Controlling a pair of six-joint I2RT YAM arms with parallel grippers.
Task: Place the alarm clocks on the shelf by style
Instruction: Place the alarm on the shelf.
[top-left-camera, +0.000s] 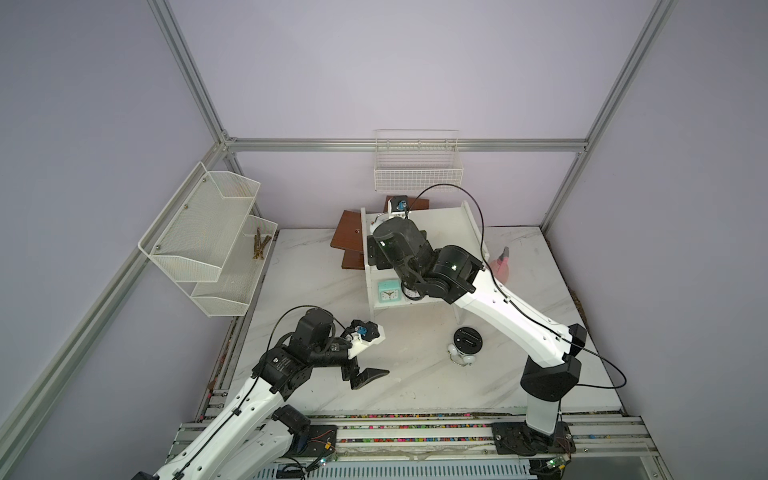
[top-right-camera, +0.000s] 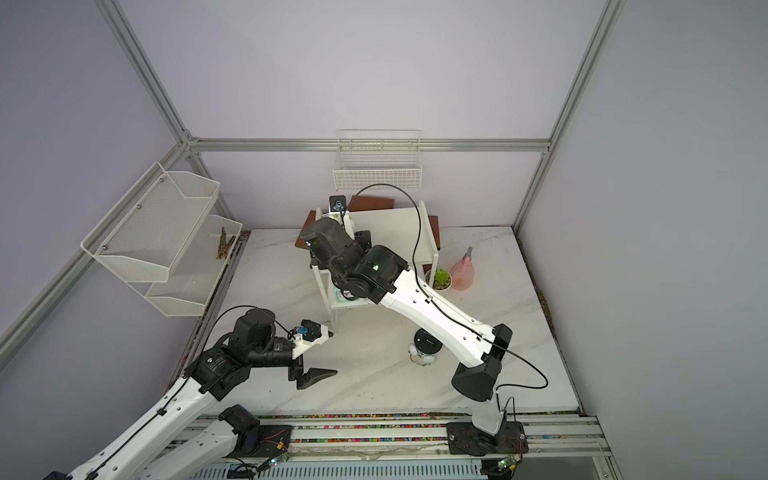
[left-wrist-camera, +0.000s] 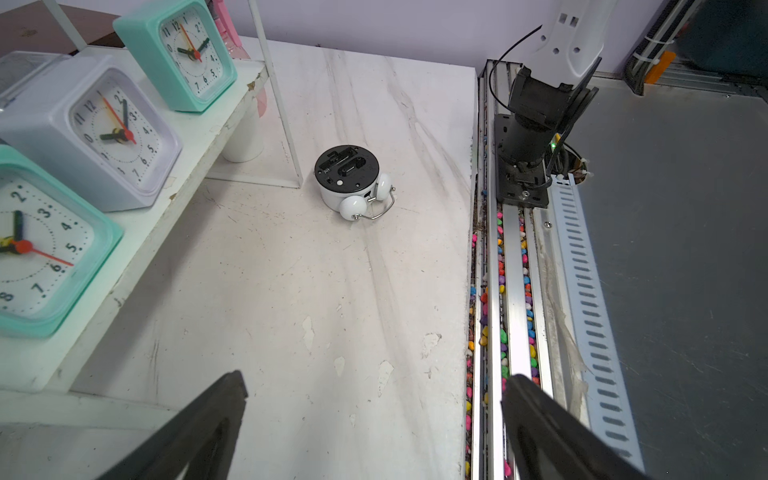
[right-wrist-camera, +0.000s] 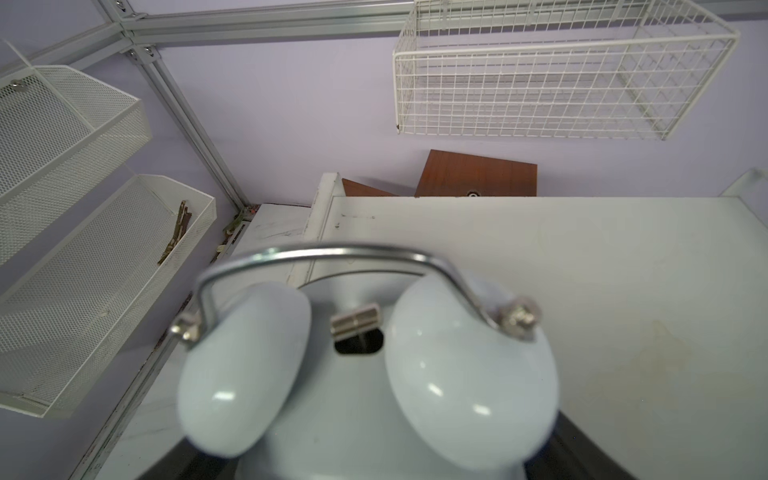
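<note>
The white shelf (top-left-camera: 440, 232) (top-right-camera: 390, 232) stands at the back of the table. On its lower board (left-wrist-camera: 199, 137) two mint-green square clocks (left-wrist-camera: 183, 54) (left-wrist-camera: 41, 249) flank a whitish-grey one (left-wrist-camera: 91, 133); one mint clock (top-left-camera: 388, 293) shows in a top view. A round twin-bell clock (top-left-camera: 467, 340) (top-right-camera: 426, 345) (left-wrist-camera: 353, 178) lies face down on the table. My right gripper (right-wrist-camera: 374, 449) is shut on another twin-bell clock (right-wrist-camera: 365, 374) above the shelf's top board (right-wrist-camera: 540, 270); the arm hides both in the top views. My left gripper (top-left-camera: 370, 376) (top-right-camera: 318, 376) (left-wrist-camera: 376, 384) is open and empty, well above the table.
A pink spray bottle (top-left-camera: 500, 266) (top-right-camera: 463, 272) and a small potted plant (top-right-camera: 440, 278) stand right of the shelf. Brown boards (top-left-camera: 347, 235) lie behind it. A mesh rack (top-left-camera: 208, 241) and a wire basket (top-left-camera: 417, 170) hang on the walls. A pebble-filled rail (left-wrist-camera: 503, 311) borders the table's front.
</note>
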